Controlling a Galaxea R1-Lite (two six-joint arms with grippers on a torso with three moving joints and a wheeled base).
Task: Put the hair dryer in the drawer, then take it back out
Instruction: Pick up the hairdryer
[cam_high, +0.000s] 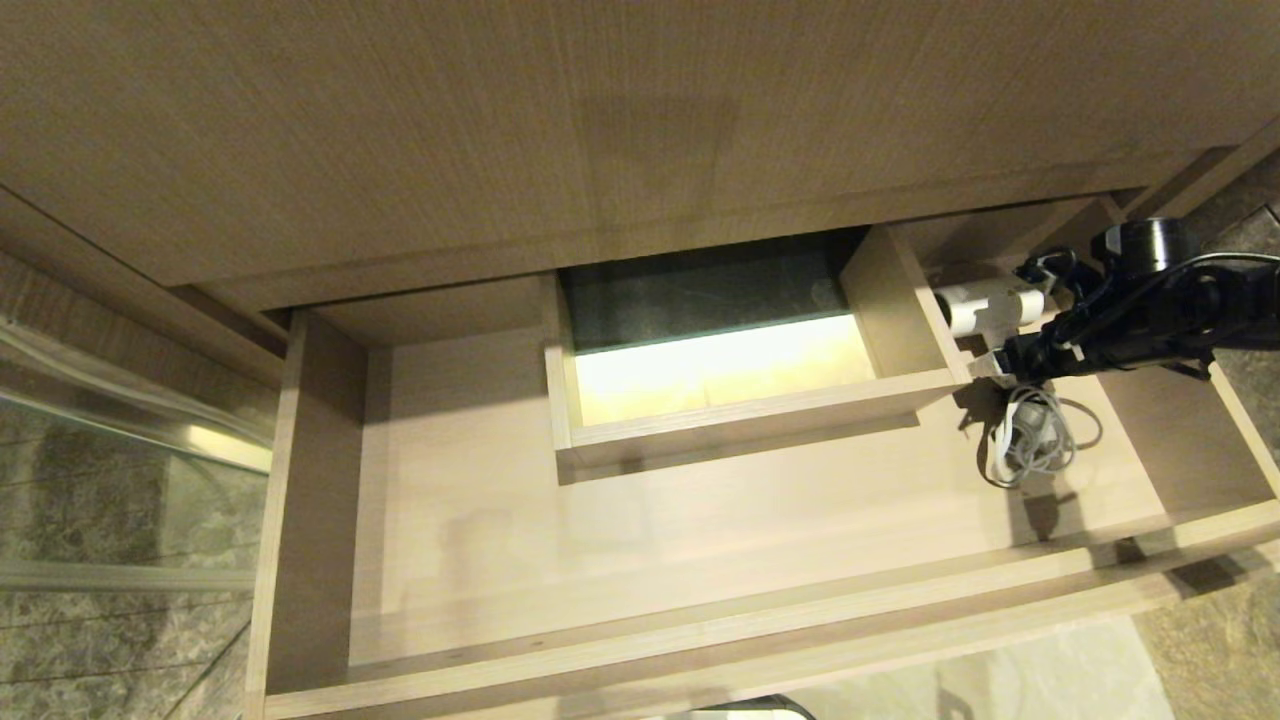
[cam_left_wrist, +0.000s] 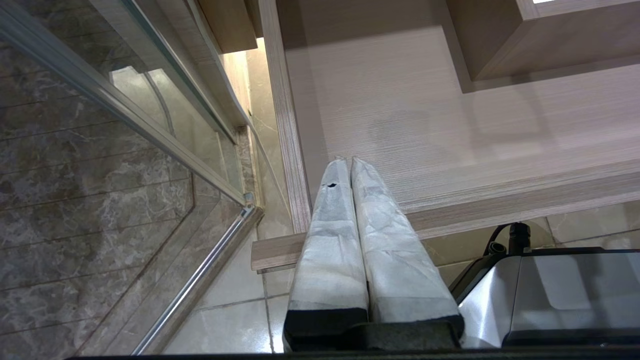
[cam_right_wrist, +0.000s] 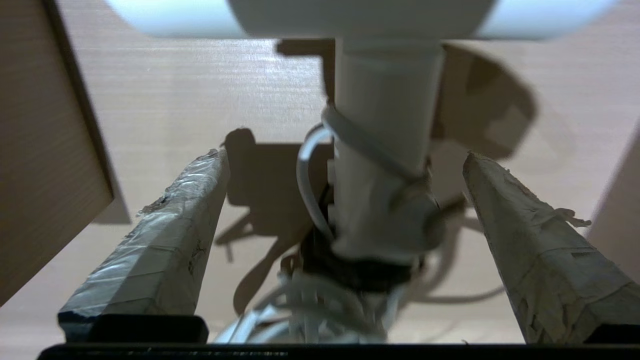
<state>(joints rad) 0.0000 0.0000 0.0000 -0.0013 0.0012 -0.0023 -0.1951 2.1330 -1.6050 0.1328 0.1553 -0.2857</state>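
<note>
The white hair dryer (cam_high: 985, 308) lies in the right part of the open wood-grain drawer (cam_high: 600, 540), beside the boxed cutout. Its bundled white cord (cam_high: 1030, 440) trails toward the drawer front. My right gripper (cam_high: 1010, 355) reaches in from the right and stands open. In the right wrist view the dryer's handle (cam_right_wrist: 385, 150) sits between the taped fingers (cam_right_wrist: 170, 240), with a gap on each side, and the cord (cam_right_wrist: 310, 305) is bunched close below it. My left gripper (cam_left_wrist: 347, 159) is shut on nothing, parked over the drawer's front left corner (cam_left_wrist: 425, 125).
The boxed cutout (cam_high: 740, 415) rises at the drawer's mid-back, lit inside. A taller wood-grain panel (cam_high: 600, 120) overhangs the drawer's rear. A glass door with a metal rail (cam_high: 100, 420) stands to the left. Marble tiles (cam_left_wrist: 75, 200) and the robot's base (cam_left_wrist: 550, 295) lie below.
</note>
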